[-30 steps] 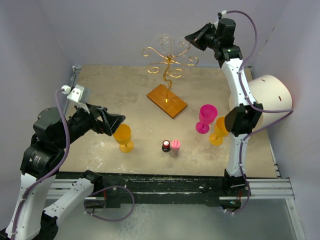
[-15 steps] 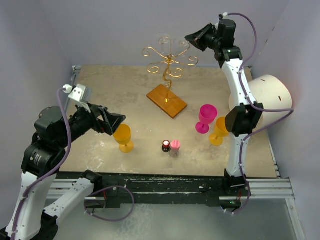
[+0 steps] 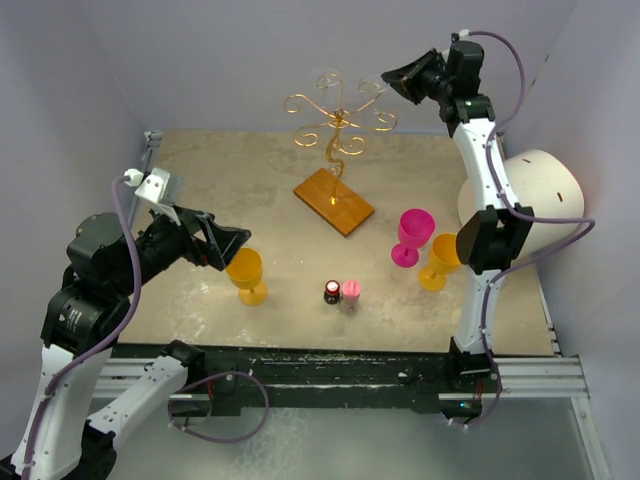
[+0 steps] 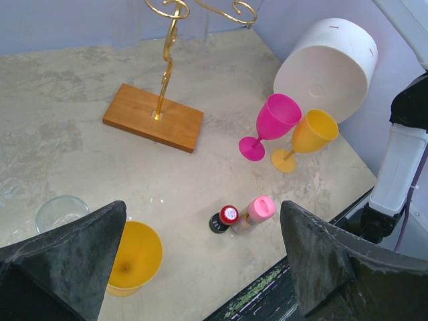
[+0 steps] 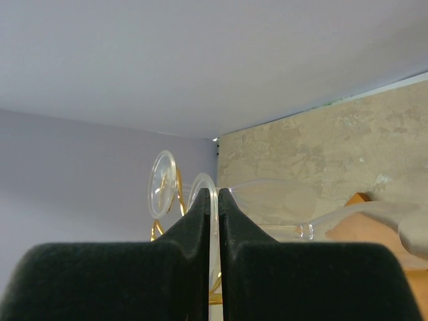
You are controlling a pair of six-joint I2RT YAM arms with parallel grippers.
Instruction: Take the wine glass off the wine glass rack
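Right wrist view shows your right fingers [image 5: 120, 281] pinched shut on the thin edge of a clear wine glass [image 3: 368, 90], up at the scrolls of the wine glass rack [image 3: 338, 125]. Left fingers [image 4: 67, 261] gape, empty. Count at least three clear glasses, two yellow goblets [image 3: 246, 275], one pink goblet [image 3: 413, 235].

Two yellow goblets [image 3: 246, 275] [image 3: 440, 260], one pink goblet [image 3: 415, 225], two small bottles [image 3: 332, 292] [image 3: 351, 291], one white tub [image 3: 525, 190], one rack [image 3: 333, 200], at least three clear glasses [image 3: 325, 78] [image 3: 372, 88] [image 4: 60, 212].

The left arm [image 3: 95, 265] and right arm [image 3: 478, 150] share white links, black joint housings, looping purple-grey cables [image 3: 215, 438] and black wedge-shaped end effector fingers [image 4: 60, 261]
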